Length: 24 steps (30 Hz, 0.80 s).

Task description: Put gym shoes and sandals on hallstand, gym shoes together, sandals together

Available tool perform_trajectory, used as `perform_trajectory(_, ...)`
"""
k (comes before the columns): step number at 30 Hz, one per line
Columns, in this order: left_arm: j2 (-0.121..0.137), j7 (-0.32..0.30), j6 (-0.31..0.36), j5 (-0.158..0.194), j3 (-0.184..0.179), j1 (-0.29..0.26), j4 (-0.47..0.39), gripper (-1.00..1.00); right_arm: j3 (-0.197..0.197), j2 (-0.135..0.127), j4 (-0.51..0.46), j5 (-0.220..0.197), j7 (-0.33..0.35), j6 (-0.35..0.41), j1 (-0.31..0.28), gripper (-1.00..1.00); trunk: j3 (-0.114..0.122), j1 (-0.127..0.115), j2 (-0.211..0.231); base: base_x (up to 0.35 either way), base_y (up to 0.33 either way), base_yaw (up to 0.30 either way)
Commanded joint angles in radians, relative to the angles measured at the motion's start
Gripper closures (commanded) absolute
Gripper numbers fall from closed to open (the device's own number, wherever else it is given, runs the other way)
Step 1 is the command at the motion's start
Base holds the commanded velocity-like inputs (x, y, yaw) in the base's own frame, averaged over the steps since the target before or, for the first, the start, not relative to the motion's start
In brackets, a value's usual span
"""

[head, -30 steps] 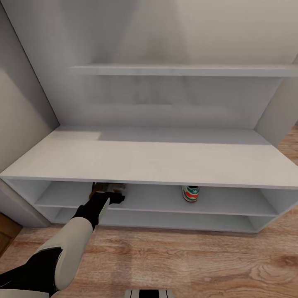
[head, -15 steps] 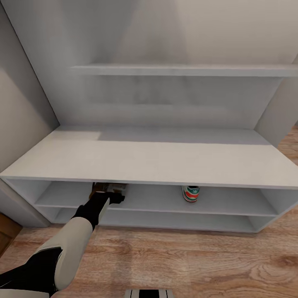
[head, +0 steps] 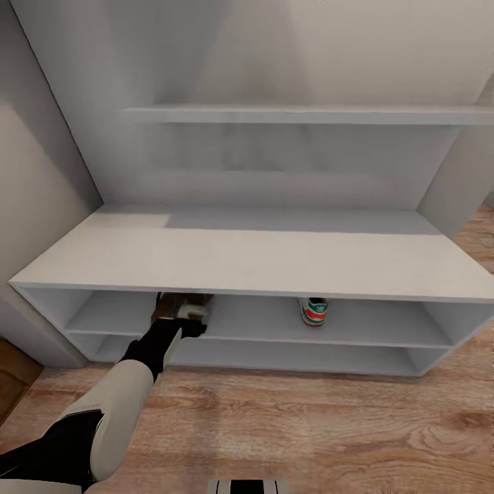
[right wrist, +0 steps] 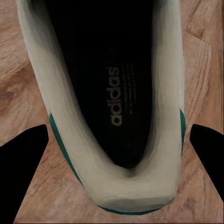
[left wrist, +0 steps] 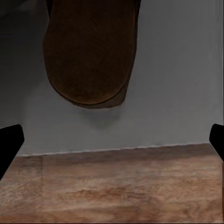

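Observation:
One brown sandal [head: 184,299] lies on the upper low shelf of the hallstand [head: 261,257], under the left part of the bench top. My left gripper [head: 184,319] reaches to that shelf's front edge. In the left wrist view the sandal [left wrist: 88,51] rests flat on the grey shelf, and the left gripper [left wrist: 112,140] stands open just short of it. A gym shoe [head: 314,312] stands on the same shelf further right, heel outward. The other gym shoe [right wrist: 112,107] sits between the fingers of my right gripper [right wrist: 119,135] over the corridor floor [right wrist: 18,70]. The second sandal is hidden.
A grey wall shelf [head: 295,114] runs above the bench top. Plank floor [head: 309,425] spreads in front of the rack. A grey wall [head: 34,206] closes the left side, and a brown wooden piece [head: 10,370] shows at the lower left.
The head view has shifted a little, so the rack shows slightly higher and more of the sandal shows under the bench top. The left arm keeps its place in the picture.

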Motion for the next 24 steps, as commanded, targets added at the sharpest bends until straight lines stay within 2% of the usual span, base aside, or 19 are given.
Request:
perform_trajectory(1, -0.001, -0.008, 0.005, -0.010, 0.008, 0.000, -0.002, -1.00, -0.008, 0.000, 0.000, 0.003, 0.002, -0.002, 0.000, 1.00, -0.001, -0.001, 0.000, -0.314, 0.000, 0.000)
perform_trajectory(8, -0.003, -0.008, 0.004, -0.010, 0.010, 0.000, -0.002, -1.00, -0.008, 0.000, 0.000, 0.003, 0.002, -0.002, 0.000, 1.00, -0.001, -0.001, 0.000, -0.330, -0.020, 0.000)
perform_trajectory(20, -0.003, -0.008, 0.004, -0.011, 0.012, 0.000, -0.003, -1.00, -0.008, 0.000, 0.000, 0.003, 0.002, -0.002, 0.000, 1.00, -0.001, -0.001, 0.000, -0.336, -0.100, 0.000)
perform_trajectory(24, -0.002, -0.015, -0.035, -0.009, 0.013, 0.015, -0.003, -1.00, -0.008, 0.000, 0.000, 0.003, 0.002, -0.002, 0.000, 1.00, -0.001, -0.001, 0.000, -0.337, -0.085, 0.000)
